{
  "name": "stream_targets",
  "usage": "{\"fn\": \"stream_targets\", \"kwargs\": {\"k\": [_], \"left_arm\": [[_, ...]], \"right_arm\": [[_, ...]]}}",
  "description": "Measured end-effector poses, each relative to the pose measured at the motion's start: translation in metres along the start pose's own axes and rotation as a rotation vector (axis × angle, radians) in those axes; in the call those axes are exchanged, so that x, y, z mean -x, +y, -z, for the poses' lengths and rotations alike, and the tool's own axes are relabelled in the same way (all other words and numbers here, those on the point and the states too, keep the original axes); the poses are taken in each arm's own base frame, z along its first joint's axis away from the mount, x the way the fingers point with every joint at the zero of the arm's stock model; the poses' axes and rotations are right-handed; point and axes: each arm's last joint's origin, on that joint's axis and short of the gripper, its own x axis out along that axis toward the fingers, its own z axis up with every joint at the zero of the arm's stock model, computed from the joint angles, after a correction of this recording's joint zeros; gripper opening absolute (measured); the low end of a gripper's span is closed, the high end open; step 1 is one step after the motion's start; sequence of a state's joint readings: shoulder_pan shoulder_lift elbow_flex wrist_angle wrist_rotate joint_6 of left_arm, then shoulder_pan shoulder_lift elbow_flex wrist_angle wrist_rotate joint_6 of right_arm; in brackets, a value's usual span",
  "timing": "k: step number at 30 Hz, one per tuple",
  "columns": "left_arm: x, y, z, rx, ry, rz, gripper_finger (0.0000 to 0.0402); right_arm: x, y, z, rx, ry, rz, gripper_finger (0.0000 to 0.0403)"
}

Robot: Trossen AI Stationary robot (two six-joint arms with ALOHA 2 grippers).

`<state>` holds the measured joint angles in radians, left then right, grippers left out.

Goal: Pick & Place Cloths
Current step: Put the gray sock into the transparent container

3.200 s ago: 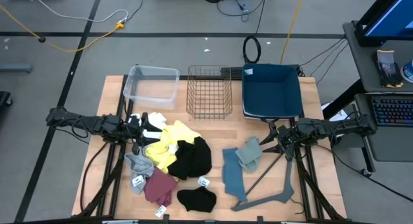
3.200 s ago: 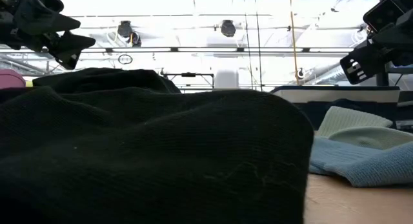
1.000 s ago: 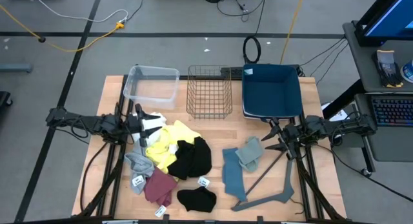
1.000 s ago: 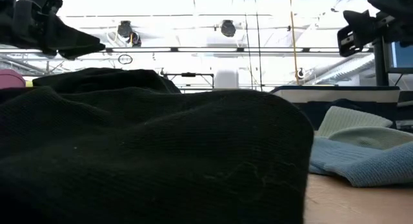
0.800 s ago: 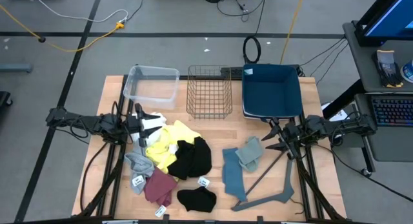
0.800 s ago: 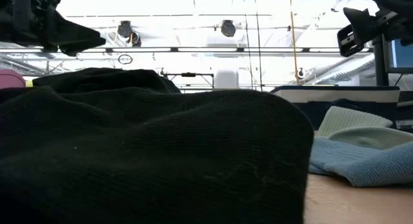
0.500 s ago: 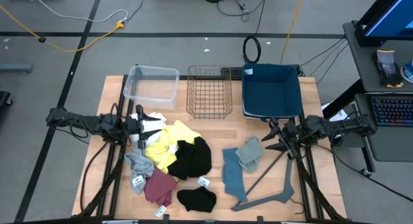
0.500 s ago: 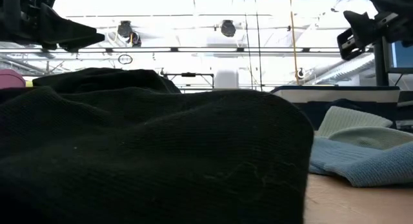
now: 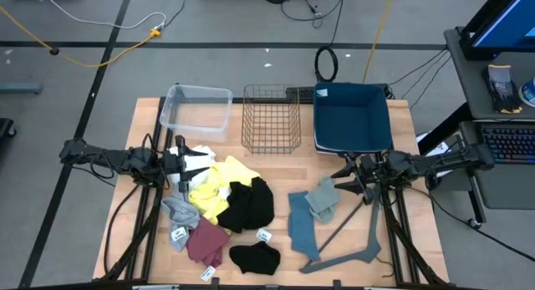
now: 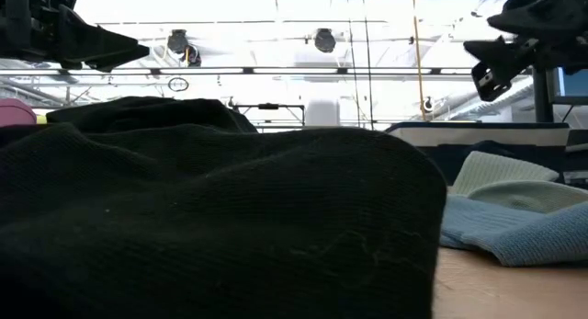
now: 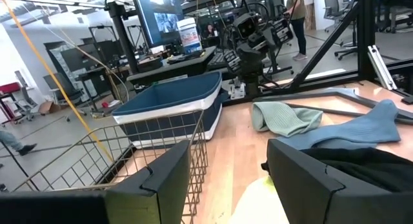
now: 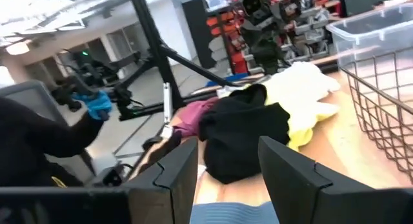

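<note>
Table [image 9: 276,169] of pale wood carries everything, with both arms reaching in from its sides. At 12 o'clock along the far edge stand three containers in a row: a dark blue fabric bin [image 9: 352,117] toward 1 o'clock, a wire basket [image 9: 271,118] in the middle, and a clear plastic tub [image 9: 196,109] toward 11 o'clock.

Cloths lie in two groups nearer the front. Toward 8 o'clock is the larger heap: a yellow garment [image 9: 219,180] touching a white one [image 9: 201,155] on its far side, a black garment [image 9: 251,204] overlapping the yellow, a grey piece [image 9: 179,211] and a maroon piece [image 9: 206,240] with white tags beside them, and a second black piece [image 9: 254,257] alone at 6 o'clock. Toward 4 o'clock lie a long blue-grey garment [image 9: 301,223] and a pale grey-green one [image 9: 323,197] resting partly on it. A grey hanger-like frame [image 9: 355,240] lies just beside these.

Left end effector [image 9: 180,162] hovers at 9 o'clock over the white garment, fingers parted and holding nothing. Right end effector [image 9: 344,178] hovers at 3 o'clock, just beside the grey-green garment, fingers likewise apart and empty.
</note>
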<state>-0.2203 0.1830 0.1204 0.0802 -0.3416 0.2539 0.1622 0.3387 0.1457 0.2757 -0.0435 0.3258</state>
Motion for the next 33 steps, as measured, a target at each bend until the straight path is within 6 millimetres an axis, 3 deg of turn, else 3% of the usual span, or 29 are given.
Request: {"fn": "stream_targets", "kwargs": {"k": [5,10,15,21,28,33], "left_arm": [[0.000,0.000,0.000,0.001,0.000,0.000,0.0209],[0.000,0.000,0.000,0.031,0.002,0.000,0.0209],[0.000,0.000,0.000,0.031,0.002,0.000,0.0209],[0.000,0.000,0.000,0.034,0.002,0.000,0.0209],[0.000,0.001,0.000,0.042,0.011,-0.034,0.0209],[0.000,0.002,0.001,0.085,0.015,-0.055,0.0209]], "right_arm": [[-0.010,0.000,-0.001,0.032,0.052,0.078,0.0155],[-0.027,0.011,-0.025,0.164,0.071,0.054,0.0155],[-0.051,0.025,-0.047,0.386,0.100,0.013,0.0155],[-0.087,0.035,-0.053,0.525,0.189,-0.007,0.0155],[-0.116,0.043,-0.052,0.560,0.482,0.175,0.0155],[-0.127,0.053,-0.050,0.458,0.672,0.248,0.0155]]}}
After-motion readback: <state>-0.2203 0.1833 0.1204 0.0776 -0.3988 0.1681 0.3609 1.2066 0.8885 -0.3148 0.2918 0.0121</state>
